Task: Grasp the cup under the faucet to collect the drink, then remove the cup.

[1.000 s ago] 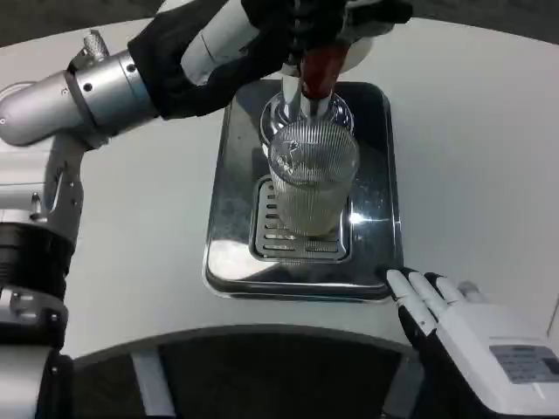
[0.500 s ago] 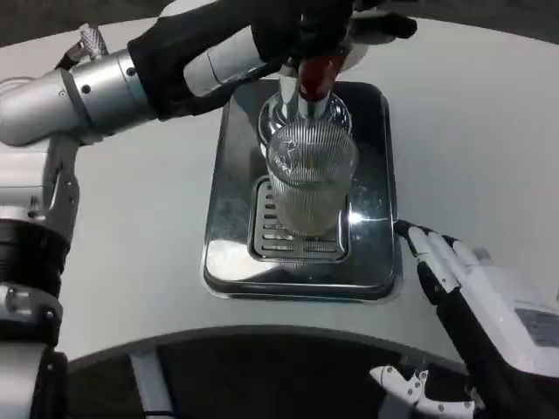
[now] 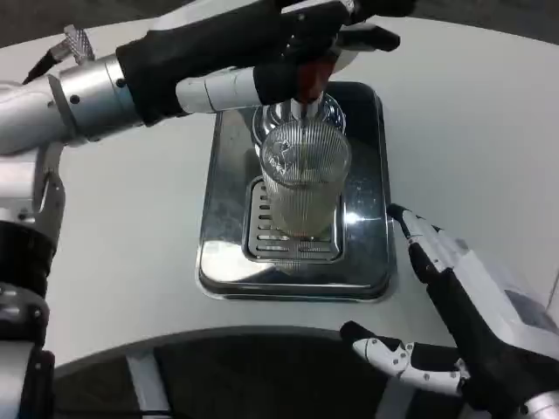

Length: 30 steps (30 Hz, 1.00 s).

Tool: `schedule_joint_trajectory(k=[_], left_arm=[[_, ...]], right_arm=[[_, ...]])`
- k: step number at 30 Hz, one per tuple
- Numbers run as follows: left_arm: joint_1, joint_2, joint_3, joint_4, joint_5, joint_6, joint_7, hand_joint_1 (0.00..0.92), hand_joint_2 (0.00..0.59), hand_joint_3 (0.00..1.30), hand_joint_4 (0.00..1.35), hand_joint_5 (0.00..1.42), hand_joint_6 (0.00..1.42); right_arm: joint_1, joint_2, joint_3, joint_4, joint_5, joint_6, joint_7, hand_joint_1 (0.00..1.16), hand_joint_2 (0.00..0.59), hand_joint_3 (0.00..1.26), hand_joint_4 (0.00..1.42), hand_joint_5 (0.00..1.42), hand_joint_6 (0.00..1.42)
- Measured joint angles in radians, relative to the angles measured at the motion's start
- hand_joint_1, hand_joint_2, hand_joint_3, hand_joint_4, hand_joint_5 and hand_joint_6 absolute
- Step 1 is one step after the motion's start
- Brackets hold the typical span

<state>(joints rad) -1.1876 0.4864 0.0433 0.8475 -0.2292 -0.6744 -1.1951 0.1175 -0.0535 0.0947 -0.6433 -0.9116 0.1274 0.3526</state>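
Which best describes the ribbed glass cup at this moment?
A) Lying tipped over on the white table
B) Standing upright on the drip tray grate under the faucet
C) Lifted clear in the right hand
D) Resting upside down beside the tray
B: the ribbed glass cup stands upright on the slotted grate of the steel drip tray, below the faucet; the right hand holds nothing.

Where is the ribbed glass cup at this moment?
The ribbed glass cup stands on the slotted grate of the metal drip tray, near the middle of the head view, directly below the faucet.

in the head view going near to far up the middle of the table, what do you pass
tray front rim → drip grate → ribbed glass cup → faucet with red handle → left hand
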Motion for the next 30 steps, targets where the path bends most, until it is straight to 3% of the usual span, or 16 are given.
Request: schedule_joint_trajectory(k=[17,30], left_arm=[[0.0,0.034,-0.038,0.046,0.032,-0.149,0.026,0.0,0.027,0.06,0.0,0.11,0.04],[0.0,0.05,-0.056,0.077,0.046,-0.183,0.054,0.0,0.028,0.06,0.0,0.12,0.04]], right_arm=[[-0.161,-0.005,0.013,0.144,0.1,0.072,-0.113,0.59,0.243,0.0,0.0,0.0,0.0],[-0.263,-0.032,0.039,0.239,0.194,0.108,-0.145,0.53,0.194,0.0,0.0,0.0,0.0]])
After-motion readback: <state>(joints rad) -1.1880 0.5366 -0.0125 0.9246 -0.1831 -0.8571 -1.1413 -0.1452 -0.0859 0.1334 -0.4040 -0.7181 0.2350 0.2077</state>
